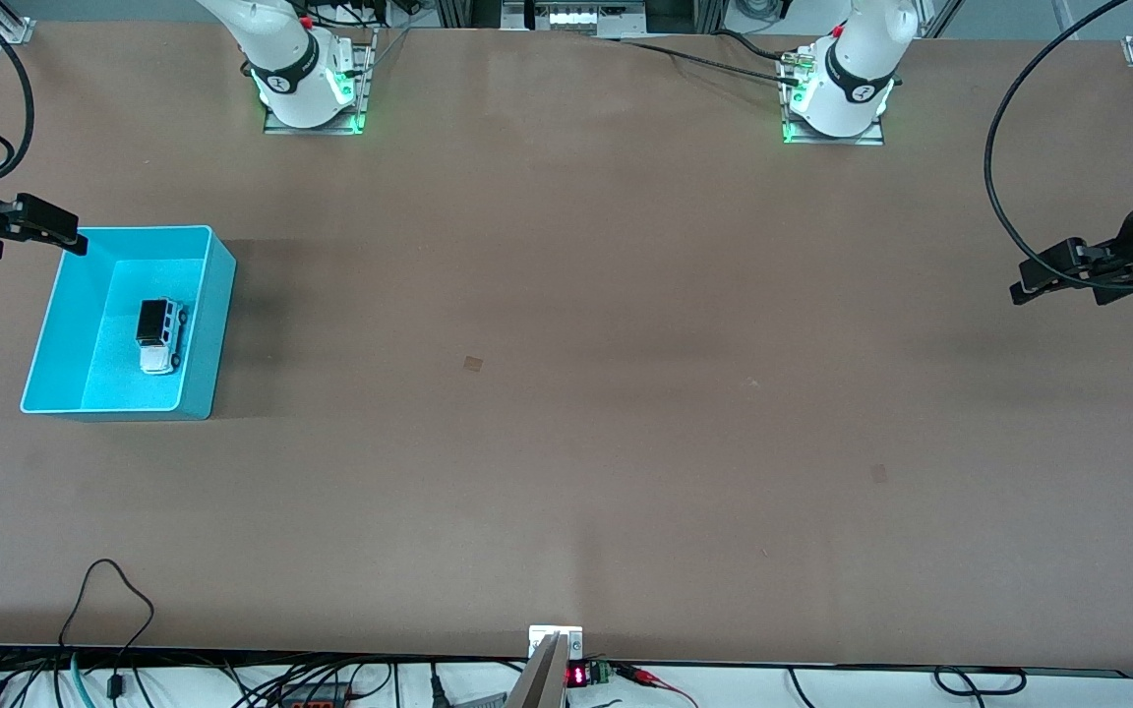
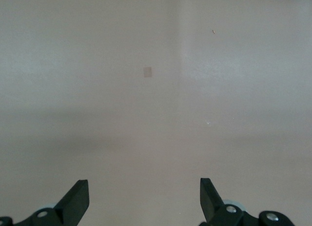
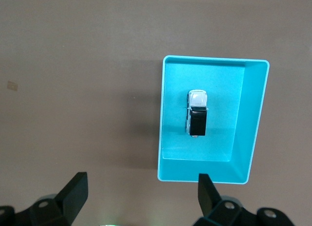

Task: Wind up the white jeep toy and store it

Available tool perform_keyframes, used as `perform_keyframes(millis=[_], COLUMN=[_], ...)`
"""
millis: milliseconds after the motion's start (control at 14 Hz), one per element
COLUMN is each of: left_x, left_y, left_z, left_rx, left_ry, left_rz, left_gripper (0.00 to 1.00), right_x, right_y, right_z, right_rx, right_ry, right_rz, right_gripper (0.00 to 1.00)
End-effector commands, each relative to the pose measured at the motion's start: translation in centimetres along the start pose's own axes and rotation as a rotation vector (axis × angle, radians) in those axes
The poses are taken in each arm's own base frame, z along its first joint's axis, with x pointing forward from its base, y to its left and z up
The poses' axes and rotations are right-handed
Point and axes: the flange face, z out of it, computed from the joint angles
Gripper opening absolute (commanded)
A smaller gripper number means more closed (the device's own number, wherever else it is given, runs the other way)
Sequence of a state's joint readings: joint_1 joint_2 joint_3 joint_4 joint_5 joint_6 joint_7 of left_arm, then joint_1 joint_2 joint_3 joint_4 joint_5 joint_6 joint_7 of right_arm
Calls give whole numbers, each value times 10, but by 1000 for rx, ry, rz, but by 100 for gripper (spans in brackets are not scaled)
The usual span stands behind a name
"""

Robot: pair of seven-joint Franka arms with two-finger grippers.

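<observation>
The white jeep toy (image 1: 160,336) (image 3: 197,113), with a black roof and rear, lies on the floor of the turquoise bin (image 1: 222,324) (image 3: 249,123) at the right arm's end of the table. My right gripper (image 1: 60,231) (image 3: 142,182) hangs open and empty up in the air, over the bin's corner that lies farthest from the front camera. At the left arm's end of the table, my left gripper (image 1: 1031,280) (image 2: 144,184) is open over bare table, holding nothing.
Two small tape marks (image 1: 472,364) (image 1: 878,473) lie on the brown table. The arm bases (image 1: 311,93) (image 1: 837,103) stand along the table edge farthest from the front camera. Cables (image 1: 109,610) trail over the edge nearest the front camera.
</observation>
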State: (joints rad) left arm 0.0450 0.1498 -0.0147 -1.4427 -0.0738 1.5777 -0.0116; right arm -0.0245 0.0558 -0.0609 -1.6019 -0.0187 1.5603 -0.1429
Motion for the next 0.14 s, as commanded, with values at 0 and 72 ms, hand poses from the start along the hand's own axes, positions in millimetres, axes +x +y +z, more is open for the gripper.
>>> perform_keyframes(millis=[0,72], left_x=[-4,-3], left_y=[2,2], left_z=[-8,-8], left_rx=[28,28], left_ry=[8,10], left_rz=[17,17], left_gripper=[100,100], right_x=[-1,-1], right_y=[-2,-1], right_z=[-5,-5], right_rx=[-7,-7], right_ry=[-6,-6], right_rz=[3,4], right_gripper=[100,100])
